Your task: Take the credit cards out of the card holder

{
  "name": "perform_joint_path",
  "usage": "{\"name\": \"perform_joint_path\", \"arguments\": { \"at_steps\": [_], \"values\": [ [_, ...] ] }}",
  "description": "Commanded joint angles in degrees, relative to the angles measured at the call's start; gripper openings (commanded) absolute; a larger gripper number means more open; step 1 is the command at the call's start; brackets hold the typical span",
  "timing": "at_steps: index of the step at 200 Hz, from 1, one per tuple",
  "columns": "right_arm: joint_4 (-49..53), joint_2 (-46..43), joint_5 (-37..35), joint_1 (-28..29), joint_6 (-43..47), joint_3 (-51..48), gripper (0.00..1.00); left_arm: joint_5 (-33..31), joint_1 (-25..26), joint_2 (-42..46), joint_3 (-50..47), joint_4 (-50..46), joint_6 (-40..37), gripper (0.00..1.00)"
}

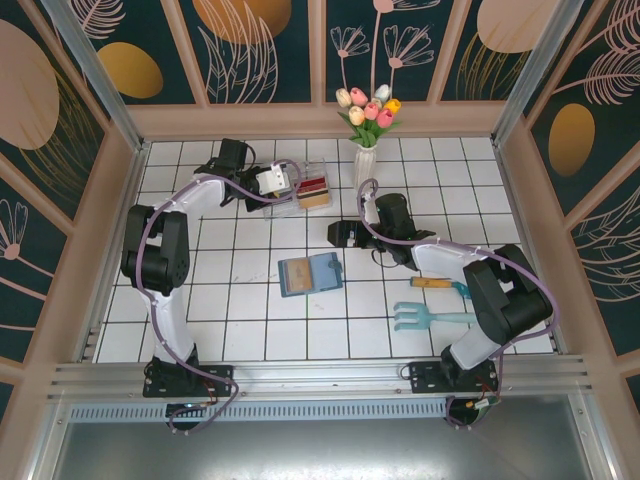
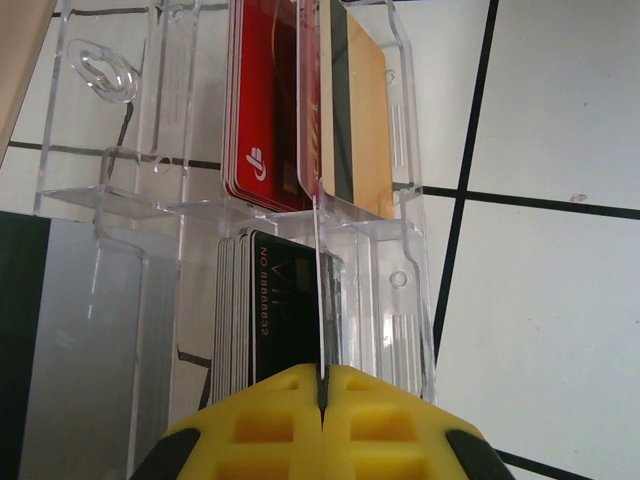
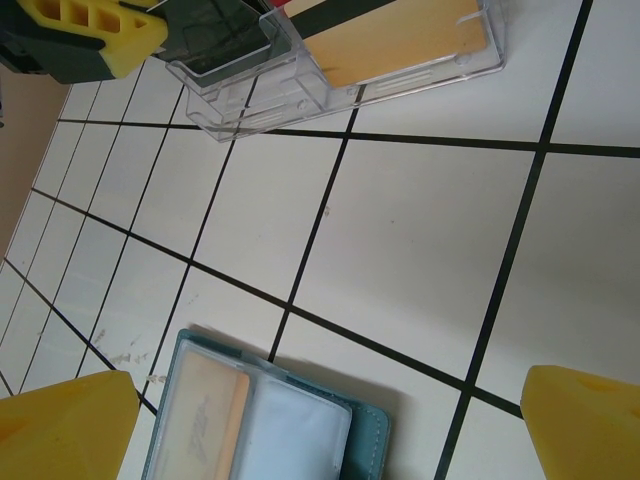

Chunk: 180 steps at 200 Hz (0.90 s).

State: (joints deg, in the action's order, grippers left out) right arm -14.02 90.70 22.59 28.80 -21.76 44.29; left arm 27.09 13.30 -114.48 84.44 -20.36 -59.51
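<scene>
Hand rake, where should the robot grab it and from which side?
Take the hand rake by its straight handle, coming down from above. It lies flat with the handle running left to right in the top view, so the fingers would probably close best across its narrow width, clear of the tines.

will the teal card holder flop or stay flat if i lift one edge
Likely floppy: the card holder lies open along a centre fold, so the free half would probably hang. Thin and flat, it is probably light and easy to slide.
</scene>
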Motion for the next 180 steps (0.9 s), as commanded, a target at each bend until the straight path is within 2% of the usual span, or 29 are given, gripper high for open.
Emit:
{"name": "perform_joint_path", "arguments": {
  "at_steps": [1, 18, 57, 75, 138, 159, 180],
  "values": [
    [-1.7, -0.6, 1.0, -0.4, -0.7, -0.3, 0.99, 2.1, -0.3, -1.4, 1.8, -1.4, 0.8, 0.04],
    [-1.6, -0.7, 1.1, -0.4, -0.7, -0.3, 0.99, 0.9, -0.4, -1.9, 1.7, -1.8, 0.7, 0.08],
    [-1.8, -0.5, 1.3, -0.4, -0.8, -0.3, 0.99, -0.1, -0.4, -1.2, 1.1, -1.9, 0.5, 0.30],
    [-2.0, -0.4, 1.7, -0.4, -0.9, -0.3, 0.99, 1.1, -0.4, 0.6, 0.2, -0.4, 1.2, 0.35],
    [-1.7, -1.1, 1.5, -0.3, -0.8, -0.4, 0.99, 6.1, -0.3, 6.9, -1.0, 4.2, 5.0, 0.40],
    [-1.6, -1.5, 1.3, -0.2, -0.7, -0.4, 0.99, 7.4, -0.4, 11.5, -4.2, 9.7, 10.1, 0.41],
    [-1.1, -2.3, 0.1, 0.3, -0.7, -0.3, 0.99, 2.9, -0.3, 19.1, -11.4, 21.4, 20.0, 0.43]
  ]
}}
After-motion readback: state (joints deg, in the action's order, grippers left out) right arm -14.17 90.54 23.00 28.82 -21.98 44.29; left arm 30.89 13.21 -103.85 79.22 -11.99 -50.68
